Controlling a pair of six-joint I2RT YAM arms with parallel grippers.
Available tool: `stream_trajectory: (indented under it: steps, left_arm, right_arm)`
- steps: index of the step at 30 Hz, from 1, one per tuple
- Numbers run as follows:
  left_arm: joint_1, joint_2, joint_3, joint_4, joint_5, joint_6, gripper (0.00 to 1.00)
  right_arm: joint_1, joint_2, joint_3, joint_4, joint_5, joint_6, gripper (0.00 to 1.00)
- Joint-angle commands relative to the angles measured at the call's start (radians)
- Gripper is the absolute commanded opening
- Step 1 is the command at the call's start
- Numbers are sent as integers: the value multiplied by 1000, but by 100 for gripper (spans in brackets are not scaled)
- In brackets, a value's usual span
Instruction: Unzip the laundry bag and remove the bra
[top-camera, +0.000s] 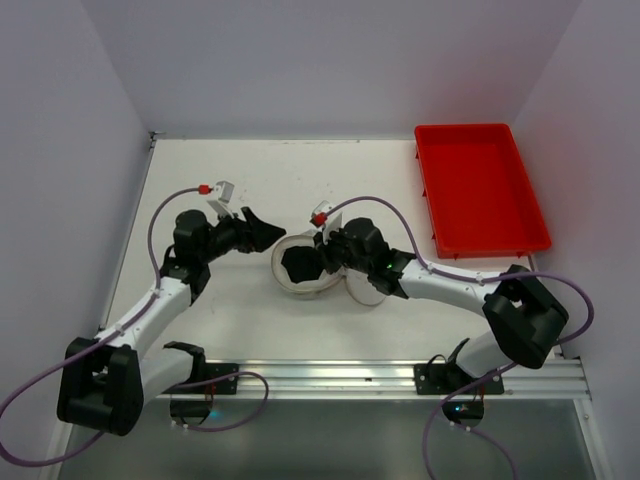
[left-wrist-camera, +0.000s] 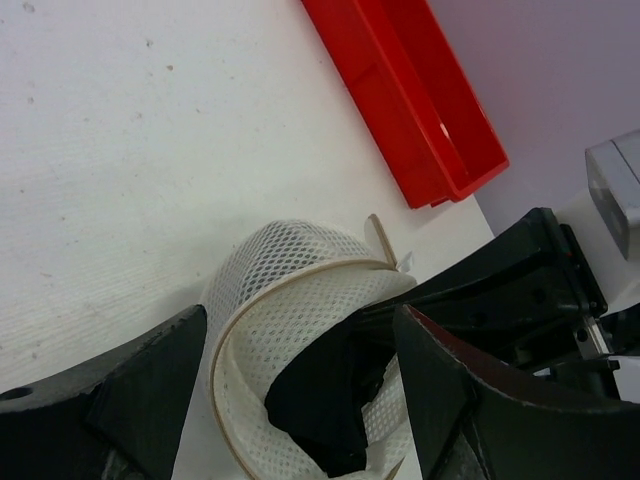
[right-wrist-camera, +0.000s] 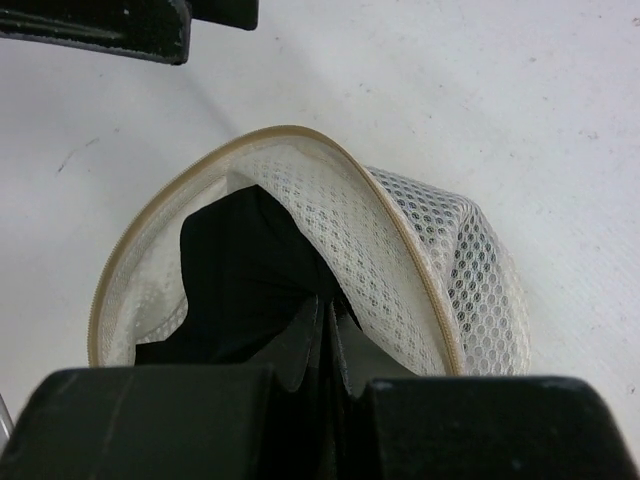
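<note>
Laundry bag (right-wrist-camera: 430, 250) lies mid-frame on white table (right-wrist-camera: 480, 80), mouth open toward 7 o'clock. Tan rim (right-wrist-camera: 290, 135) arcs from 8 o'clock up over 12 and down to 4 o'clock. White mesh wall bulges out on the 3 o'clock side, honeycomb weave clear there. Bra (right-wrist-camera: 235, 280), black and folded, sits inside the mouth, filling most of the opening. Right gripper (right-wrist-camera: 325, 345) enters from 6 o'clock; its fingertips are pressed together inside the mouth, black fabric at the tips. Black robot part (right-wrist-camera: 130, 25) crosses the frame edge at 11 o'clock, apart from the bag.
</note>
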Motion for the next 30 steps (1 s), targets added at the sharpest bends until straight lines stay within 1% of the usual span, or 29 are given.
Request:
stream_trajectory:
  steps: [1, 8, 14, 20, 26, 28, 29, 30]
  left_arm:
    - [-9, 20, 53, -43, 51, 42, 78]
    - [-21, 100, 42, -48, 29, 77, 77]
    - [-22, 119, 56, -72, -17, 105, 76]
    - [-25, 142, 45, -32, 42, 89, 71]
    - [-36, 143, 24, -9, 50, 88, 68]
    - [-36, 146, 18, 3, 52, 85, 63]
    - [-36, 149, 14, 20, 61, 79, 58]
    - [-36, 154, 13, 27, 67, 75, 47]
  right_arm:
    - [0, -25, 14, 63, -34, -8, 0]
    - [-1, -41, 23, 63, -71, -1, 0]
    - [-1, -56, 17, 63, -74, 1, 0]
    - [-3, -51, 26, 63, -80, 3, 0]
    - [-9, -54, 26, 63, -84, 4, 0]
    - [-10, -54, 25, 63, -88, 6, 0]
    - [-10, -54, 25, 63, -96, 6, 0]
    - [-10, -54, 23, 63, -99, 6, 0]
